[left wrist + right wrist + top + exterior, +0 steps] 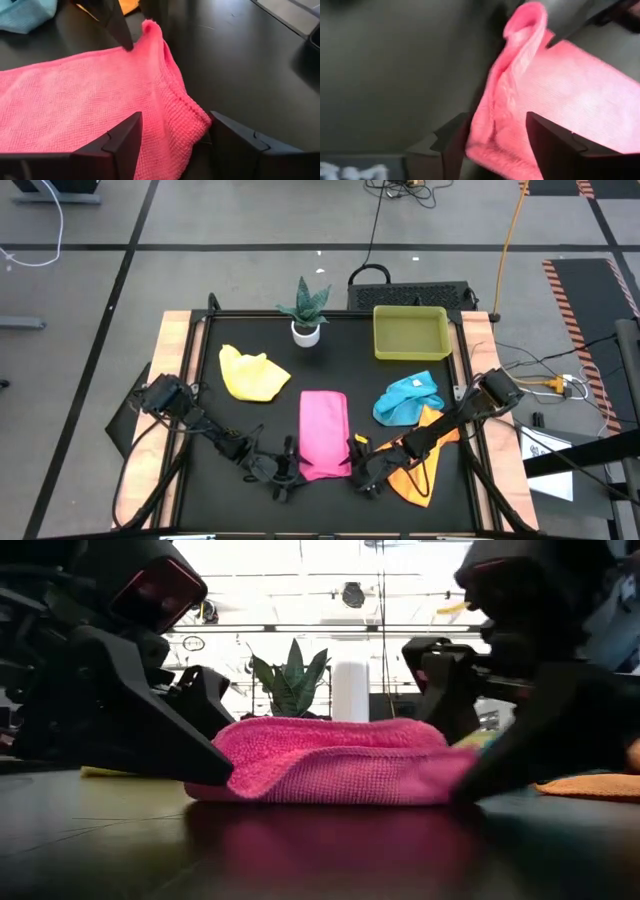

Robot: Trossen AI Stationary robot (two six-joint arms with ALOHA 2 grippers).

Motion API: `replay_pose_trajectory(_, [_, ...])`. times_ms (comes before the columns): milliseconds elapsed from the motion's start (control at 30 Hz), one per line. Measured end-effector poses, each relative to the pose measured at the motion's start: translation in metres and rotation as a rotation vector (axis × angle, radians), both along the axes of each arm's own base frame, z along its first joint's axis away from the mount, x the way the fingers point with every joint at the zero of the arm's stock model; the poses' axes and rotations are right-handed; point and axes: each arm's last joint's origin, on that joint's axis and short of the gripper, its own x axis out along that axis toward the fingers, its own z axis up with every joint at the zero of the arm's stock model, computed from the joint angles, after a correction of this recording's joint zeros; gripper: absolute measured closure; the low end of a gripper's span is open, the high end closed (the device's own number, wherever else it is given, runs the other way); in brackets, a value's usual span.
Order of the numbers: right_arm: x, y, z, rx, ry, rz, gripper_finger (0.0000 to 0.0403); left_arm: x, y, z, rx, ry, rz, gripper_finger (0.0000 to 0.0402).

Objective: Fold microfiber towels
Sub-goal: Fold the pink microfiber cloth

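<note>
Pink terry cloth sits in the lower middle of the overhead frame: the pink towel [324,434] lies folded into a long strip on the black tabletop [340,375], its near end doubled over with a soft rounded fold that shows plainly in the low view [330,765]. Both arms reach in toward that near end. The left tool [287,476] is at the strip's lower-left corner, its fingers [117,147] spread apart, with the towel's corner lying between them but not pinched. The right tool [365,472] stands at the lower-right corner, fingers [555,145] likewise spread, the bunched pink edge lying between them and loose.

The other cloths lie around it. The yellow towel [252,374] is crumpled at the left of the tabletop, above and left of the pink one. The light blue towel [408,398] is bunched to the right of centre, and the orange towel [422,465] lies just below it, partly under the right arm, toward the lower right.

At the far edge, a small potted plant [305,310] in a white pot stands near the top centre, and a yellow-green tray [409,332] sits to its right.
</note>
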Motion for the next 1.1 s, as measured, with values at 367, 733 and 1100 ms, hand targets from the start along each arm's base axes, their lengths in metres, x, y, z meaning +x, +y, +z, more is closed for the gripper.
replay_pose_trajectory(367, [0.006,0.000,0.006,0.139,-0.060,-0.110,0.0392,0.003,0.007,0.019,0.009,-0.013,-0.094,0.0178])
replay_pose_trajectory(733, [0.012,-0.014,0.014,0.340,-0.087,-0.390,0.0399,-0.014,-0.010,0.008,0.426,-0.040,-0.125,0.0178])
replay_pose_trajectory(1100, [0.017,-0.026,0.027,0.443,-0.154,-0.529,0.0401,-0.016,-0.007,0.005,0.365,0.003,0.011,0.0178])
